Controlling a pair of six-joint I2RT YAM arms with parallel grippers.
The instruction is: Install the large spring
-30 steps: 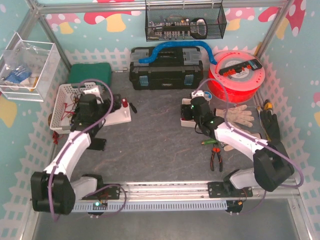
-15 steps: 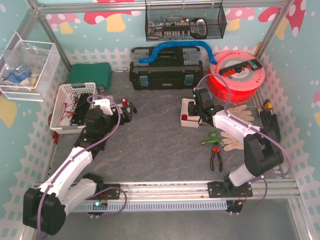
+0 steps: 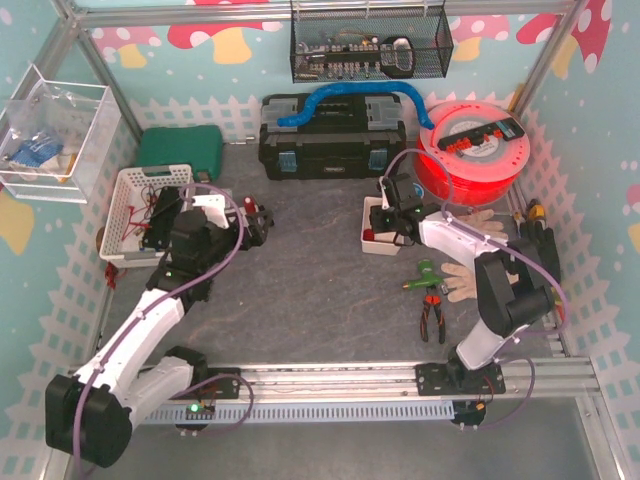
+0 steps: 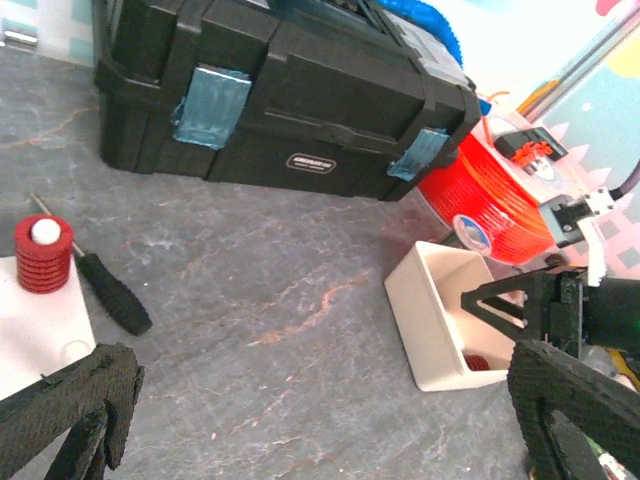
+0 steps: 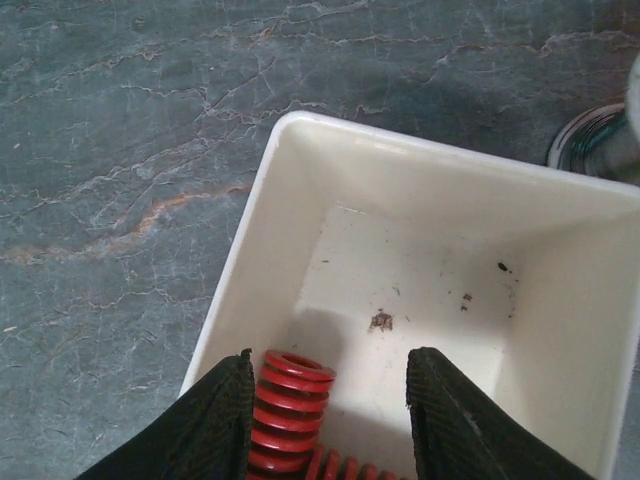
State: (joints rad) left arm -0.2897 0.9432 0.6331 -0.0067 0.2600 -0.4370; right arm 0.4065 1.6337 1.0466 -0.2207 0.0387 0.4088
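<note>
While framed by parted right gripper, counted in white tray: large spring, second red coil; near parted left gripper, one pegged spring.

- Right wrist view: red spring — lower turns cut off at the bottom edge, so its length cannot be told.
- Second red coil, beside it — only the top shows.
- Metal object, right edge — cropped and blurred.
- Left wrist view: red piece, mostly hidden behind the white tray wall.
- Top view: tray contents too small to identify.
</note>
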